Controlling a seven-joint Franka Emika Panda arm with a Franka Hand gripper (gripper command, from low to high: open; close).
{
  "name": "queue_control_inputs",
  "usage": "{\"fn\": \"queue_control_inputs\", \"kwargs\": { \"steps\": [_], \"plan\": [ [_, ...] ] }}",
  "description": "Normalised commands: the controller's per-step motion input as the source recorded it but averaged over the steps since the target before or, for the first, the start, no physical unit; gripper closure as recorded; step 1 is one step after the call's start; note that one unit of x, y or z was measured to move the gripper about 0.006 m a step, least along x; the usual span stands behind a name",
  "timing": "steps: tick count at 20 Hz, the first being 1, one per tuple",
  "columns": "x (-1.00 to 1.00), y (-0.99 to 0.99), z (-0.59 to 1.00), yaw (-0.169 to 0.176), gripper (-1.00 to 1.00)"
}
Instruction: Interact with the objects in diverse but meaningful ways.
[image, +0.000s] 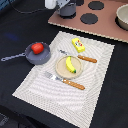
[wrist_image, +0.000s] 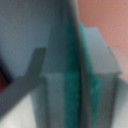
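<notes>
The table (image: 20, 30) is dark, and at its far edge lies a brown toy stove board (image: 100, 27) with black burners and a pot (image: 122, 17) at its far right end in the exterior view. In the middle of the table a pale striped mat (image: 95, 70) carries most of the things.

At the mat's edge toward the exterior view's left stands the grey pan (image: 37, 54), its long handle pointing off the mat, with the red tomato (image: 37, 48) inside it. In the middle of the mat is the round plate (image: 60, 67) with the banana (image: 70, 64) on it. A fork (image: 62, 80) lies beside the plate on the near side and a knife (image: 80, 56) on the far side. Near the mat's far edge lies the yellow packet (image: 78, 45).

My gripper (image: 65, 7) is at the far edge of the table, over the stove board's corner and well apart from the mat. My jaws are shut; the wrist view is very near some grey and green surface.

The risk, I think, is this closeness: a move sideways could knock the stove board. Going down to the pan, I could push its handle and roll the tomato out. The table's near side has free room, and the mat's near corner too.
</notes>
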Motion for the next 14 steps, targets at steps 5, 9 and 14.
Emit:
{"fn": "queue_control_inputs", "kwargs": {
  "steps": [5, 9, 14],
  "plan": [
    [0.37, -0.12, 0.0, 0.0, -1.0],
    [0.14, -0.11, 0.19, 0.0, -1.0],
    [0.0, -0.1, 0.96, 0.0, -1.0]
  ]
}}
